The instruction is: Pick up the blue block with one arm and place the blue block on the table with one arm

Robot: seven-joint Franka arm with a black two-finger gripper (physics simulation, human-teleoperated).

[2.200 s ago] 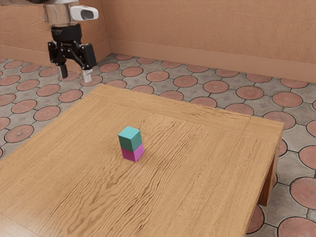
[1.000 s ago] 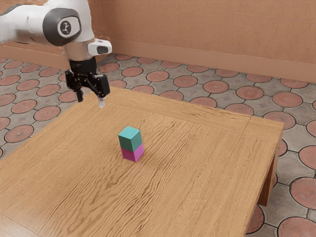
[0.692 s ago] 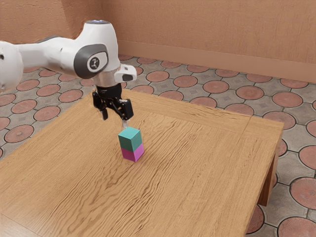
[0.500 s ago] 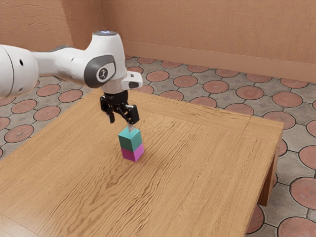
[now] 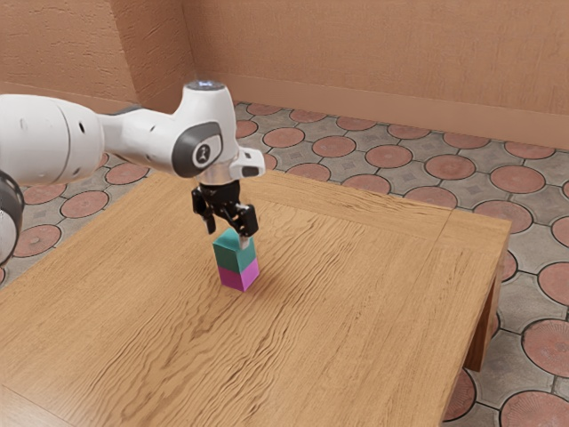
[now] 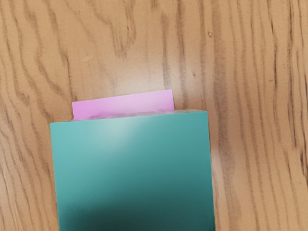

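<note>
Exterior view: the gripper (image 5: 228, 237), fingers spread wide, is at twelve o'clock from the blue block (image 5: 234, 258), close to its top. The blue block sits on the pink block (image 5: 238, 276), which is at six o'clock beneath it, on the table (image 5: 356, 311).

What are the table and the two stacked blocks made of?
The table looks like wood, with a satin finish: wavy dark grain runs through it. The blue block and pink block could be plastic or painted wood: each has one smooth, even color, with a soft shine.
</note>
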